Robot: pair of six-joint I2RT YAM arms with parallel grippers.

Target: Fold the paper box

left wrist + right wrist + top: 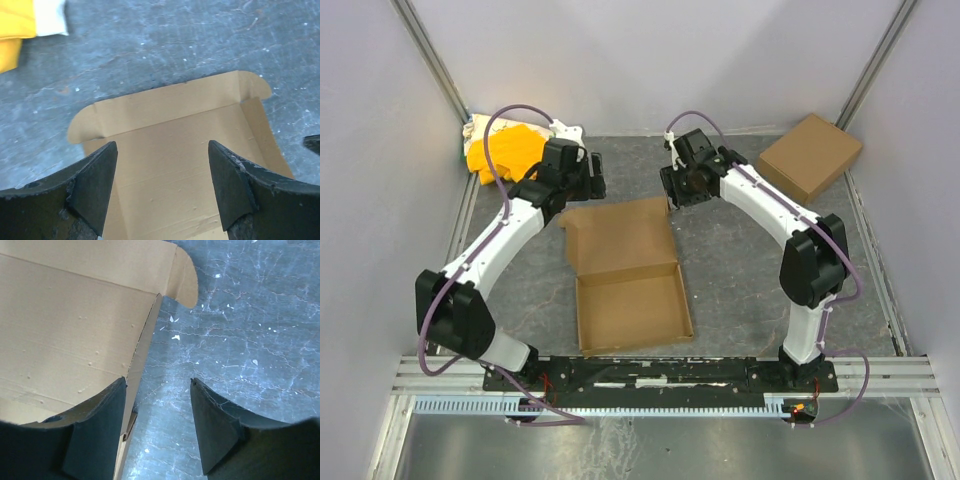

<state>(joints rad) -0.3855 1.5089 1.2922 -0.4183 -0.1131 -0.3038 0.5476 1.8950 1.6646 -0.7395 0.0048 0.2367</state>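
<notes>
The paper box [625, 270] lies in the middle of the table, its near half a shallow tray with raised walls [632, 315] and its lid lying back flat toward the far side. My left gripper [588, 186] hovers over the lid's far left corner. In the left wrist view it [162, 142] is open, and the lid panel [175, 130] with its tuck flap shows between the fingers. My right gripper [672, 186] is at the lid's far right corner. It [157, 380] is also open, with the lid's side edge [145, 340] by the left finger and bare table in the gap.
A second closed brown box [810, 155] sits at the back right. A yellow-and-white cloth bundle [505, 150] lies at the back left, its corner [20, 25] showing in the left wrist view. Grey walls enclose the table, and a metal rail [660, 375] runs along the near edge.
</notes>
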